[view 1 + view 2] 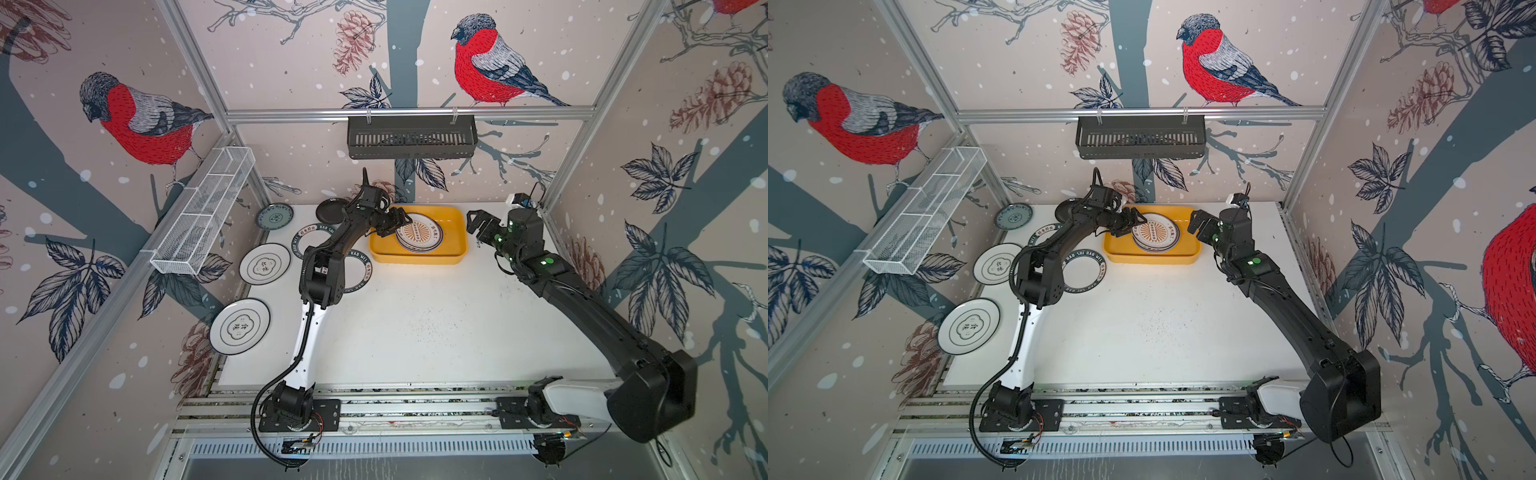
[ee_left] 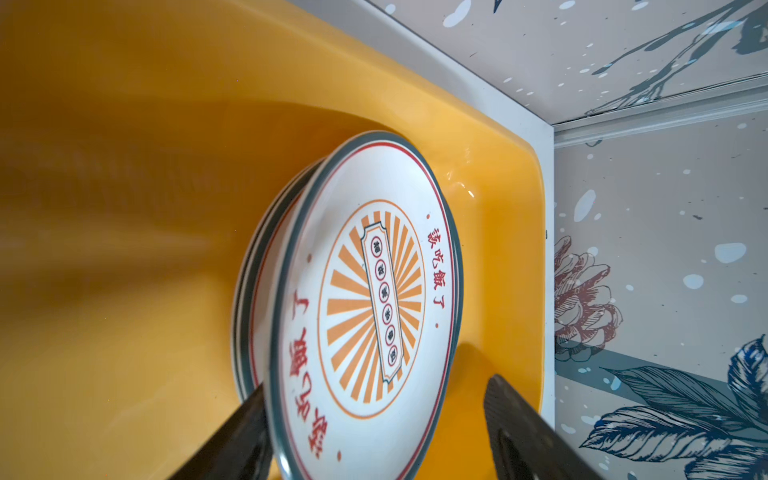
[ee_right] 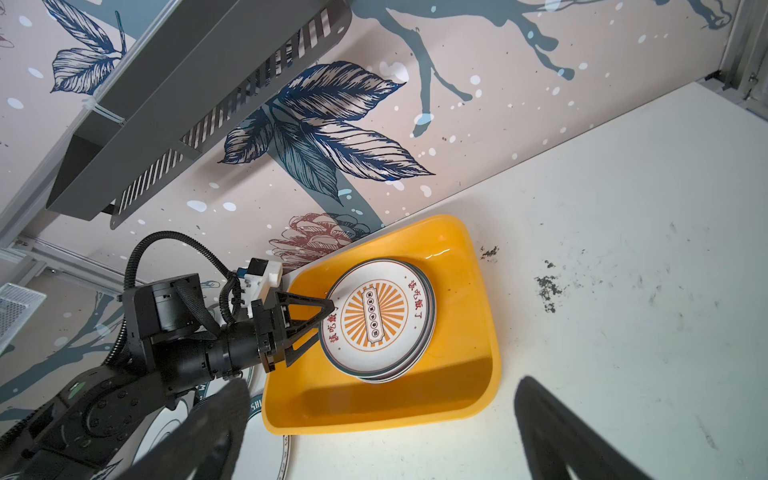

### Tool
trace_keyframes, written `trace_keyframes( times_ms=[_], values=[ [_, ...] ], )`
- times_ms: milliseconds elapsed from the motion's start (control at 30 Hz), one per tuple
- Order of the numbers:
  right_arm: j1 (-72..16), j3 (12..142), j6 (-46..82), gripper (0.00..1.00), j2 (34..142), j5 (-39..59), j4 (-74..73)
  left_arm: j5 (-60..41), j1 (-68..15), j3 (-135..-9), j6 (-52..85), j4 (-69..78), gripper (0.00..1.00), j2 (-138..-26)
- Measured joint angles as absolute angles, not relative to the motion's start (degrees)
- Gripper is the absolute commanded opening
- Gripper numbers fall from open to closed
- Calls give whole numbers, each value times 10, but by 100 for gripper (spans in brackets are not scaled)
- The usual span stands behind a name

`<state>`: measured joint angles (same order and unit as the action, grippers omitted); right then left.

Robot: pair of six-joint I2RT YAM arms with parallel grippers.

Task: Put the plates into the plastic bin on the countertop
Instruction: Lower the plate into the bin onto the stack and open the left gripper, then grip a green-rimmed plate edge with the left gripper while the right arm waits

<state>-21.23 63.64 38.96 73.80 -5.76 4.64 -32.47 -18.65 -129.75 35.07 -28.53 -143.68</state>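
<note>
Stacked sunburst plates (image 1: pixel 419 237) (white, orange rays, dark rims) lie inside the yellow bin (image 1: pixel 455 232); left pincer (image 1: pixel 397 226) spread at the stack's edge, right pincer (image 1: pixel 473 227) spread beside the bin.

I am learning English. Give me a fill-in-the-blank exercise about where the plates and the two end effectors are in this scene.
1. The sunburst plates lie stacked inside the ____ plastic bin.
2. Exactly ____ other plates lie on the countertop outside the bin.
3. The left end effector stands ____ at the rim of the top plate.
4. The right end effector, beside the bin, holds ____.

Missing words: yellow; six; open; nothing.
</note>
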Motion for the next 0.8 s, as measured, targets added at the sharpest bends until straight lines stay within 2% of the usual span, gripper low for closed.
trace_keyframes(
  times_ms=[300,433,800],
  values=[
    [-211,628,386,100,737,-34,46,-275,-190,-1242,313,-311,96,-1373],
    [-211,622,386,100,729,-31,44,-258,-187,-1188,311,-304,96,-1329],
    [-220,633,373,100,756,-1,34,-236,-133,-837,344,-155,97,-1078]
  ],
)
